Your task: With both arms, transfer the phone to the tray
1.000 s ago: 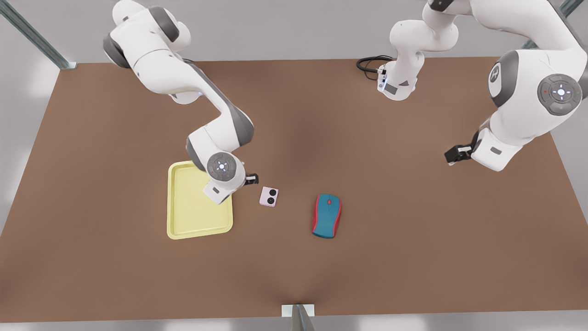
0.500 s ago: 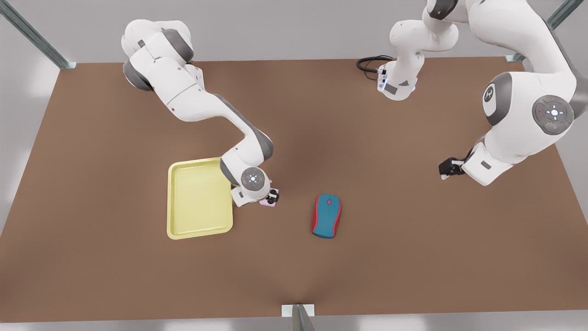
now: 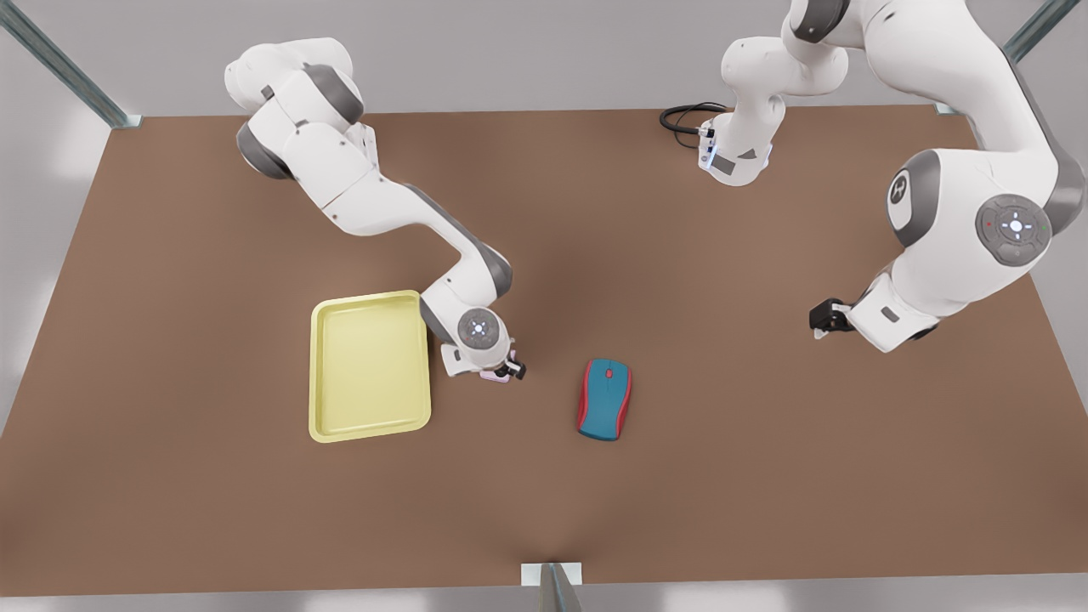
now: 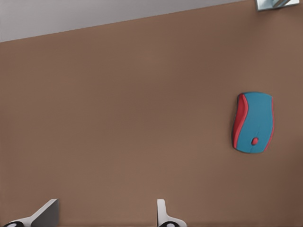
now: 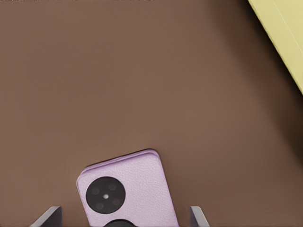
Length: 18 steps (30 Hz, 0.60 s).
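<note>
Right jaws (image 3: 501,371) stand open, straddling the phone (image 5: 128,191), just beside the tray (image 3: 369,366). Left jaws (image 3: 818,321), open, wait well apart, beyond the mouse (image 3: 604,398).

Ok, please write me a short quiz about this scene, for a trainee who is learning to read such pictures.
1. True or false: the phone already lies in the tray.
2. The right gripper, open, has its fingers on either side of: A) the tray's rim B) the phone C) nothing.
3. Fill in: the left gripper, open, waits above the table at the front view's right, beyond the blue-and-red ____.

Key: 1 false, it lies on the table beside the tray. 2 B. 3 mouse.
</note>
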Available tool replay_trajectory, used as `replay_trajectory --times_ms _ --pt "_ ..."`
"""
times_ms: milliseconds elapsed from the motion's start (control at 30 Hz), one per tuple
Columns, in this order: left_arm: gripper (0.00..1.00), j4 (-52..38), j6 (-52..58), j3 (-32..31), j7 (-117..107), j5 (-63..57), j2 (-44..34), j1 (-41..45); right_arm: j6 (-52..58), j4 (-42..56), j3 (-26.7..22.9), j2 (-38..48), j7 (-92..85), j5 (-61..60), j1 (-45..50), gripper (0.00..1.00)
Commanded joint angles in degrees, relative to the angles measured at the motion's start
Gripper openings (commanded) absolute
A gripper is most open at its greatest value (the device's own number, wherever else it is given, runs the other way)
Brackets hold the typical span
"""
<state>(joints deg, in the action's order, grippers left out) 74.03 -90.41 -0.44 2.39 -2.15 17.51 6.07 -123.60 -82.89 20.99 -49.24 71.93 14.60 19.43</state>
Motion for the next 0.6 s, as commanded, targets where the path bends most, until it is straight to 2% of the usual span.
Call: replay_trajectory --times_ms 0,567 --pt "1.00 -0.03 -0.11 0.00 3.67 -0.14 -0.02 0.00 -1.29 0.00 0.10 -0.07 7.26 0.52 -0.18 1.00" --pt "1.00 -0.03 -0.20 0.88 3.49 -0.05 0.95 -0.09 -1.12 0.00 0.72 -0.77 -8.56 0.08 -1.06 1.00"
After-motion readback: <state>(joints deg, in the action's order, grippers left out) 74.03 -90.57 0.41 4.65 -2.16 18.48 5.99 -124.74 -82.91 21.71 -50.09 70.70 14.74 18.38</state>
